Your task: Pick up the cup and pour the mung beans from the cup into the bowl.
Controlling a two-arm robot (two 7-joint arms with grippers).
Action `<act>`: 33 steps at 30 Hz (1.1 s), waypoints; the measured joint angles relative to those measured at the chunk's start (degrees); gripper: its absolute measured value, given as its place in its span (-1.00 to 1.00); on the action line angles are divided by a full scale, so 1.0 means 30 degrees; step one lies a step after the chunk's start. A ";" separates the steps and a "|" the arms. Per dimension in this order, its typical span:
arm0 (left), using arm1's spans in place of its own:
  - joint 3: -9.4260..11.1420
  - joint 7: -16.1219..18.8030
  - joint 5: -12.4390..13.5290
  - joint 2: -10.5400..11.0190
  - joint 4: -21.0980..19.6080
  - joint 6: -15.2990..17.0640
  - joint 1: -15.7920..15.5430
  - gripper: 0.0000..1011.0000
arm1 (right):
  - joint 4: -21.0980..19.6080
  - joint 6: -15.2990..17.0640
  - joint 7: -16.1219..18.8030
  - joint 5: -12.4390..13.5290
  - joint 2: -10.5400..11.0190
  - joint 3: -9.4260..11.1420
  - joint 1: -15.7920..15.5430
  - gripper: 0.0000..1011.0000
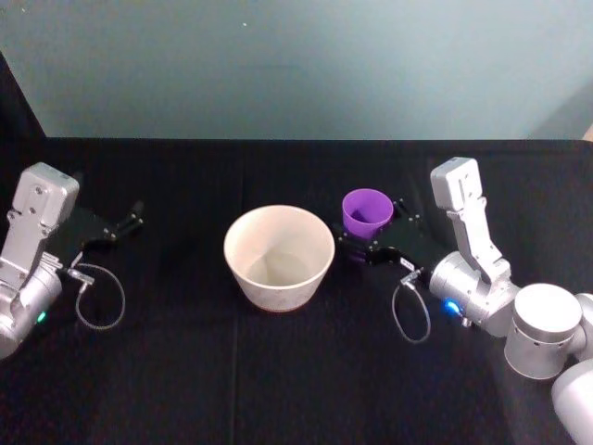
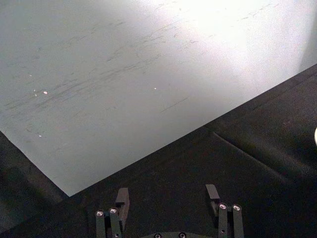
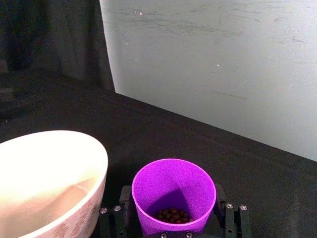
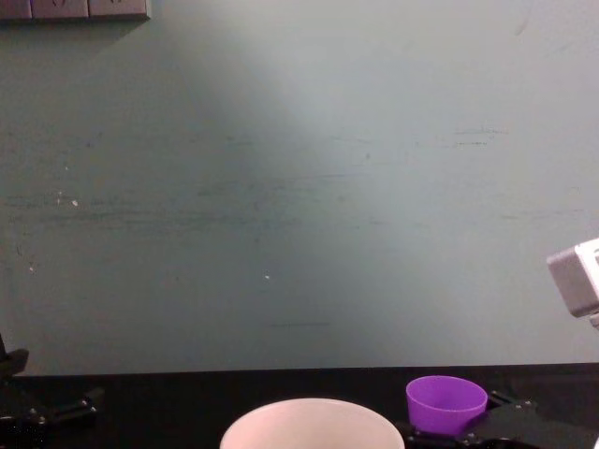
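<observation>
The purple cup [image 1: 367,211] stands just right of the wide white bowl [image 1: 278,295], at about rim height. My right gripper [image 1: 372,232] is open around the cup, one finger on each side of its wall. In the right wrist view the cup [image 3: 173,191] is upright with dark mung beans [image 3: 173,216] at its bottom, and the bowl [image 3: 91,198] is close beside it. The chest view shows the cup [image 4: 446,402] just right of the bowl's rim [image 4: 314,412]. My left gripper [image 1: 125,222] rests open at the far left, with nothing between its fingers [image 2: 122,198].
A black cloth [image 1: 296,371] covers the table, and a pale grey-green wall [image 1: 296,65] rises behind its far edge. Loose cable loops [image 1: 97,297] [image 1: 410,311] hang by the left wrist and the right wrist.
</observation>
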 joint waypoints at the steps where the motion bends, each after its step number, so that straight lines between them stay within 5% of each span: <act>1: -0.0001 -0.0001 0.0001 0.0000 0.0000 -0.0001 0.0000 0.98 | -0.0047 0.0000 0.0000 -0.0040 0.0012 0.0015 -0.0032 0.98; 20: 0.0000 -0.0001 0.0001 0.0000 0.0000 0.0000 0.0000 0.98 | -0.0259 -0.0143 -0.0029 -0.0387 -0.0050 0.0172 -0.0245 0.97; 33: 0.0000 -0.0001 0.0001 0.0000 0.0000 0.0000 0.0000 0.98 | -0.0575 -0.0146 -0.0145 -0.0429 -0.0068 0.0355 -0.0462 0.49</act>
